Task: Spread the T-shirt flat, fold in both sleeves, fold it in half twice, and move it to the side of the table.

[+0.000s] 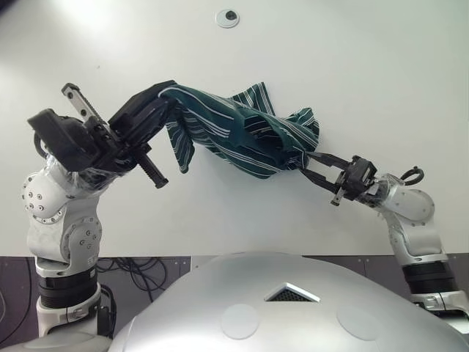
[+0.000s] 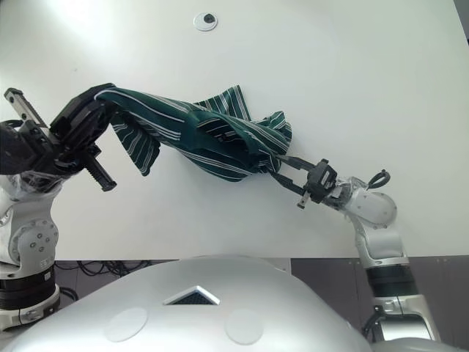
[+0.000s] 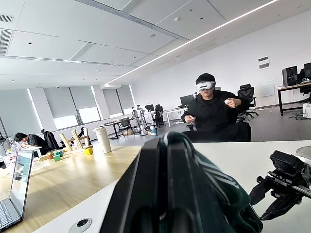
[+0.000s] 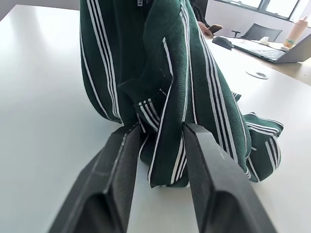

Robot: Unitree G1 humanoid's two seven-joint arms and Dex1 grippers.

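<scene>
The soft, light T-shirt is strung bunched between the hands, one end clamped in the raised left hand, the other pinched in the low right hand where it sags onto the bench; being limp, it is judged best gripped at hem corners.

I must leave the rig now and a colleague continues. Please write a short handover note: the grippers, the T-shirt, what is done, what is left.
Left gripper: fingers shut on one end of the T-shirt, raised above the table.
Right gripper: fingers shut on the other end, low near the table top.
T-shirt: bunched and twisted, strung between the two grippers, not flat.
Done: nothing finished; the shirt is only picked up.
To do: spread it flat, fold in both sleeves, fold in half twice, move it to the table's side.
</scene>
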